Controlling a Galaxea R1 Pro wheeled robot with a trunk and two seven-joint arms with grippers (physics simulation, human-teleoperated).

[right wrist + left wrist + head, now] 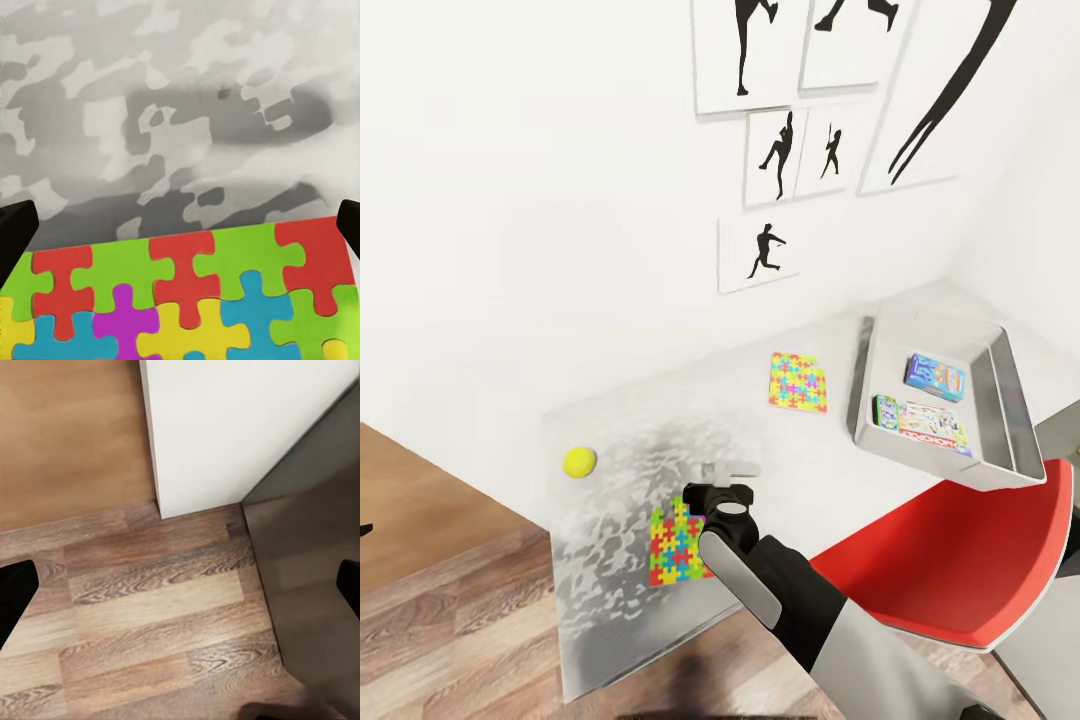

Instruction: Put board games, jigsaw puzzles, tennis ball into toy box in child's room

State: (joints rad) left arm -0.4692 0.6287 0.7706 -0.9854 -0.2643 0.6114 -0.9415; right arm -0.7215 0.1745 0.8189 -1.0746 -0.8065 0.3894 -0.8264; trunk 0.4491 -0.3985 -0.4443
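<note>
One puzzle under right wrist, floor left

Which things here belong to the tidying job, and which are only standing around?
Job: near jigsaw puzzle under the right gripper; far jigsaw puzzle; tennis ball; toy box holding blue board game and pale board game; table.
Around: red chair; posters.

1. The right arm reaches forward from the lower middle of the head view, its grey and black forearm angled up and to the left.
2. The right gripper points downward at the wrist's end.
3. Its fingers are spread wide apart.
4. The left gripper's fingers also stand wide apart.
</note>
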